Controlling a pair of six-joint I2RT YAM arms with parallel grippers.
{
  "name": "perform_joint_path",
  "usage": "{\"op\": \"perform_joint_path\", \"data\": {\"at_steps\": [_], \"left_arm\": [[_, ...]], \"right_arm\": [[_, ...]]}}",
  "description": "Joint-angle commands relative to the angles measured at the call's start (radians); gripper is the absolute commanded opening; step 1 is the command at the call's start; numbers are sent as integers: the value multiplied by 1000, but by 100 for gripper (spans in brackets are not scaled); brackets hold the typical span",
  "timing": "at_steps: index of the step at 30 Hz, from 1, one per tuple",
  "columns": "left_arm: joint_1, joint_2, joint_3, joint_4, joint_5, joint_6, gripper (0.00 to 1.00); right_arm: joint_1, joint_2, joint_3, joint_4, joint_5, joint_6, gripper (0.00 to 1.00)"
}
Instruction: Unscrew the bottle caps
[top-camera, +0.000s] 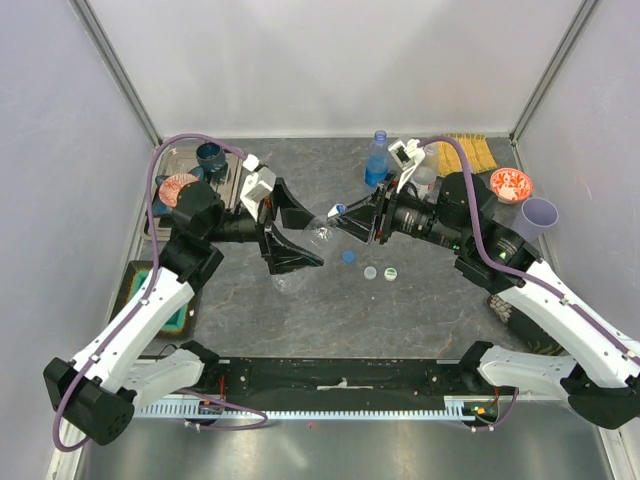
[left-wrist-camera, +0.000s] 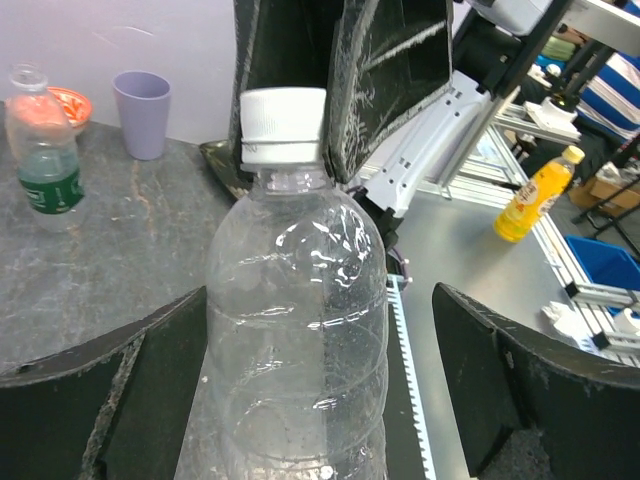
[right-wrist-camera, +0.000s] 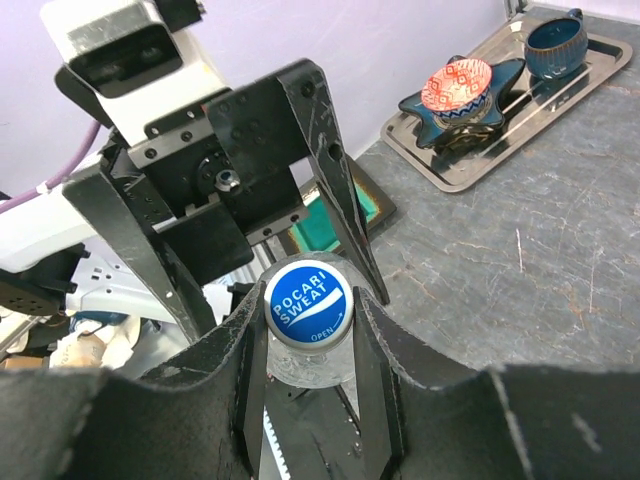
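Observation:
The plain clear bottle (top-camera: 318, 232) lies level in the air between my two grippers. My right gripper (top-camera: 342, 222) is shut on its cap (top-camera: 338, 210). In the right wrist view the cap (right-wrist-camera: 307, 303) is blue-topped and sits between the fingers (right-wrist-camera: 225, 370). My left gripper (top-camera: 316, 238) is open around the bottle's body. In the left wrist view the bottle (left-wrist-camera: 295, 340) stands against the left finger (left-wrist-camera: 100, 400), with a gap to the right finger. The blue-labelled bottle (top-camera: 376, 160) stands at the back. The green-labelled bottle (left-wrist-camera: 40, 140) stands capless. The plain clear bottle's far end shows past my left gripper.
Three loose caps (top-camera: 370, 272) lie at mid-table. A lilac cup (top-camera: 538, 215) and a red bowl (top-camera: 511, 184) stand at the right. A metal tray (top-camera: 235, 188) with a blue cup (top-camera: 211, 155) and a red dish sits at the back left. A yellow mat (top-camera: 468, 152) lies at the back right.

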Motion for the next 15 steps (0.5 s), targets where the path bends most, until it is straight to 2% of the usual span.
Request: {"op": "perform_joint_path", "data": {"at_steps": [1,10,15], "left_arm": [[-20,22,-3,10,66,11,95],[-46,42,-20,-64,59,65,82],[-49,42,-23,-65,52,74,70]], "right_arm": [[-4,-22,36,83,-13,14,0],[-4,-18,42,105,-21,12,0],[-4,-12,44,106,-24,12,0]]}}
